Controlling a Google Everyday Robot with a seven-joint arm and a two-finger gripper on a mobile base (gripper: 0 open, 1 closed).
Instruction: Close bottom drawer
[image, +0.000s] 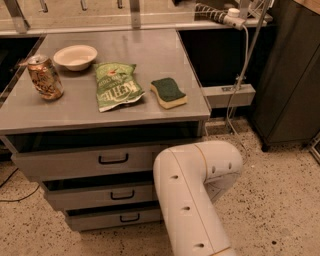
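Observation:
The bottom drawer (117, 218) is the lowest of three grey drawers under the grey table, with a small black bar handle (129, 218). A thin dark gap shows above its front panel, and its tray is hidden. The middle drawer (100, 196) and the top drawer (75, 162) sit above it, each with a black handle. My white arm (192, 195) bends in front of the right ends of the drawers and covers them. The gripper is out of view, hidden behind or below the arm.
On the table top (165, 55) lie a soda can (45, 77), a white bowl (75, 56), a green chip bag (117, 85) and a green-yellow sponge (169, 92). A dark cabinet (290, 80) stands to the right. A cable and power strip (229, 95) hang beside the table.

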